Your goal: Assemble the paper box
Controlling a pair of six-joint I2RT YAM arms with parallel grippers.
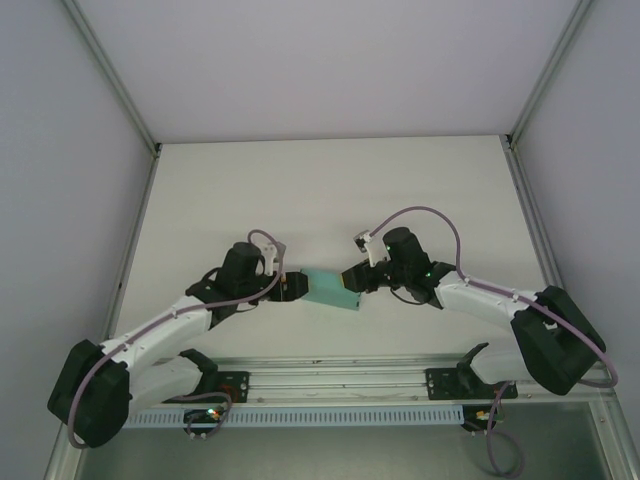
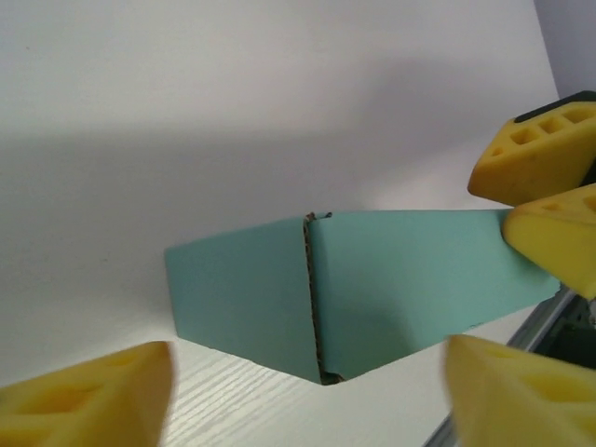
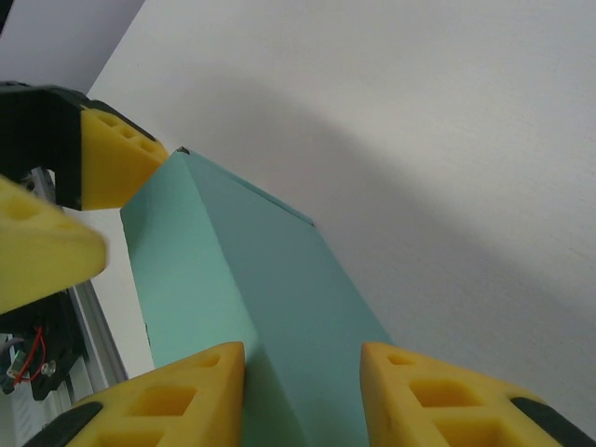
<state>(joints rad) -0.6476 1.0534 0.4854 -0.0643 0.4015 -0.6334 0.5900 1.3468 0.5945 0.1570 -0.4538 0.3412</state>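
The paper box is a small teal-green rectangular box, folded up, lying between the two grippers near the table's front middle. My right gripper is shut on its right end, one yellow finger against each side wall. The box stretches away from those fingers. My left gripper stands open just short of the box's left end; the box's corner seam faces it, and nothing touches its fingers. The right gripper's fingers pinch the box's far end in the left wrist view.
The white table stretches behind the box. A metal rail runs along the near edge between the arm bases. Pale enclosure walls and slanted frame posts bound the left, right and back sides.
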